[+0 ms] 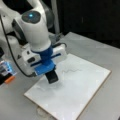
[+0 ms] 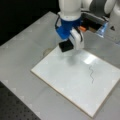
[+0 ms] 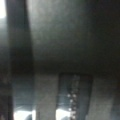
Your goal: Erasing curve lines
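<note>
Eraser hovering over the board, squiggle not yet touched.

Your pincer (image 1: 51,72) is clamped on the black eraser (image 2: 66,45), near the white board (image 1: 75,100) edge; the curve lines (image 2: 91,74) lie well apart toward a front view's right. Judged: keep the eraser flat and sweep along the squiggle.

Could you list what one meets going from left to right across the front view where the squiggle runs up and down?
Black eraser under the gripper → marker squiggle, both over the white board.

One white board (image 1: 75,92), one squiggle (image 2: 91,74), one black eraser (image 2: 66,46), one hand (image 1: 51,75).
</note>
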You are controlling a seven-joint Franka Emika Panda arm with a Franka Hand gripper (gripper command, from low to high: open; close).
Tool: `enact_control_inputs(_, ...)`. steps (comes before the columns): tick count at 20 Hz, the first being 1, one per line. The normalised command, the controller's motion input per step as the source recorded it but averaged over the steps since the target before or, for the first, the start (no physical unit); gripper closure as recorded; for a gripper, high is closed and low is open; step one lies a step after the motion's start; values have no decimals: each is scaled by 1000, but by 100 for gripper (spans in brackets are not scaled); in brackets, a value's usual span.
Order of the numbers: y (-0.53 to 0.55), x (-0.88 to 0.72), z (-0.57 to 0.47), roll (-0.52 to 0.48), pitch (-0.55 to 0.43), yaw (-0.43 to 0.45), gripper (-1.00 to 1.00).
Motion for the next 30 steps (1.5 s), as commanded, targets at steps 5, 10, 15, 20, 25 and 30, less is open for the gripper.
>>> enact_control_inputs(5,427,-229,-295,136,-306,-251,100)
enact_control_inputs(10,382,-175,-221,47,-249,-271,100)
enact_control_inputs(15,317,-154,-276,19,-226,-261,100)
enact_control_inputs(20,152,-139,-316,38,-214,-220,100)
enact_control_inputs(25,101,-184,-278,76,-194,-213,100)
enact_control_inputs(30,66,-292,-156,105,-182,-190,100)
